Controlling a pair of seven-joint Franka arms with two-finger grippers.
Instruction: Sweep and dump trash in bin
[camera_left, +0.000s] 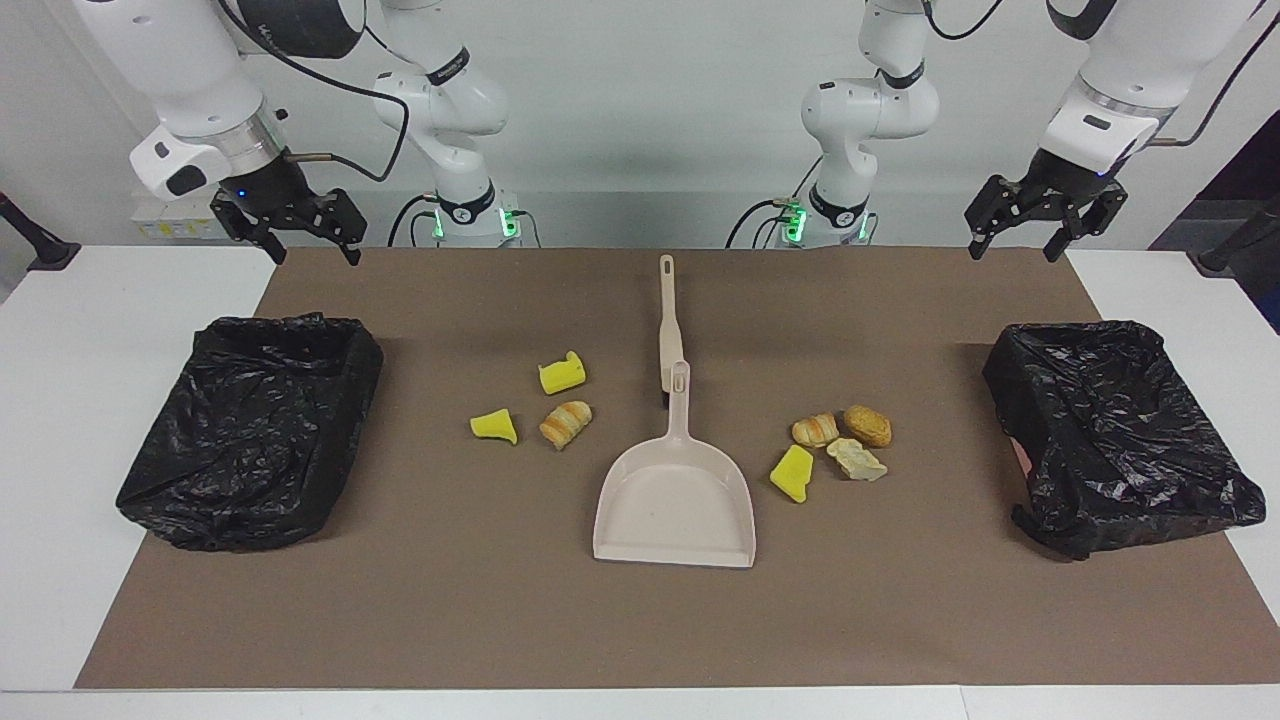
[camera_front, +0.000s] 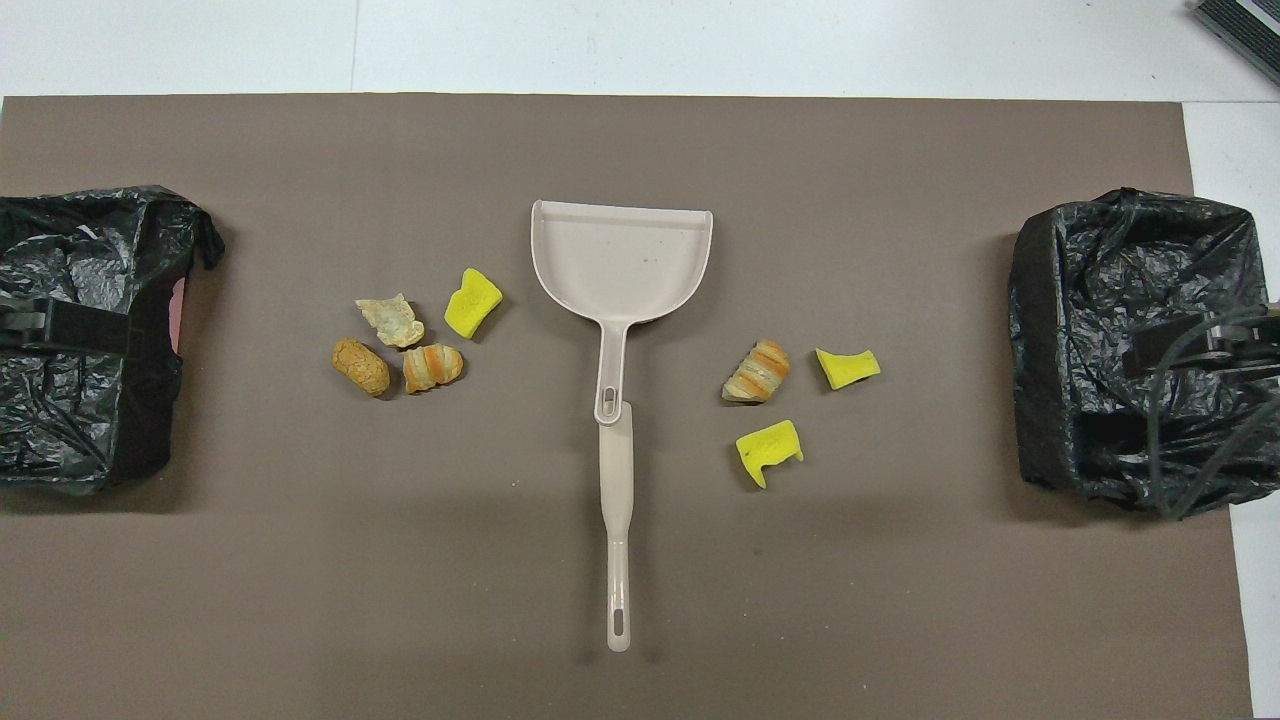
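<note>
Hovering open and empty: both jaws, above the counter's left and right sides.
Trash bits (camera_front: 432, 367) flank dustpan (camera_front: 622, 255), four at 9 o'clock, three at 3, seen overhead; brush (camera_front: 617, 500) touches pan handle, so lifting either may drag the other.

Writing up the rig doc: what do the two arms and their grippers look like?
Both arms are glossy white with rounded segments and black bands at the joints. Each base shows green lights. Black cables loop along the links. The left gripper and the right gripper are black, skeletal two-finger units with outer links, each on a silver-ringed white wrist; the right one's mount shows a small blue light.
</note>
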